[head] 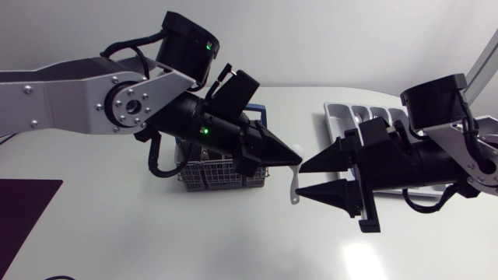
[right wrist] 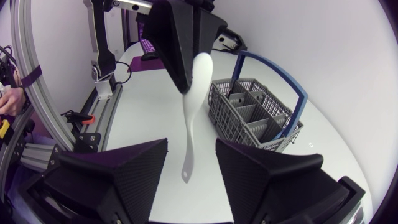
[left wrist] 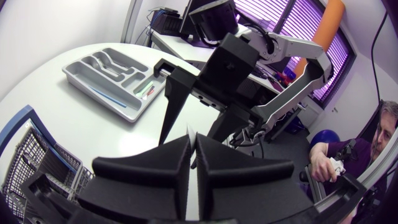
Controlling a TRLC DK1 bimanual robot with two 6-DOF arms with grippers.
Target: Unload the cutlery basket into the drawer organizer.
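A white spoon [right wrist: 193, 112] was found clamped at its bowl end by the left gripper [head: 294, 158]. It hung between the wide-open fingers [right wrist: 124, 174] of the right gripper [head: 302, 180], untouched by them, between basket [head: 222, 175] and organizer [head: 366, 113].

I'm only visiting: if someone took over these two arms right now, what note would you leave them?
Left hand: shut on the white spoon, in the air beside the basket.
Right hand: open around the spoon's handle, not gripping it.
Drawer organizer: at least one coloured piece inside.
Still to do: pass the spoon over and slot it. The basket looks empty.
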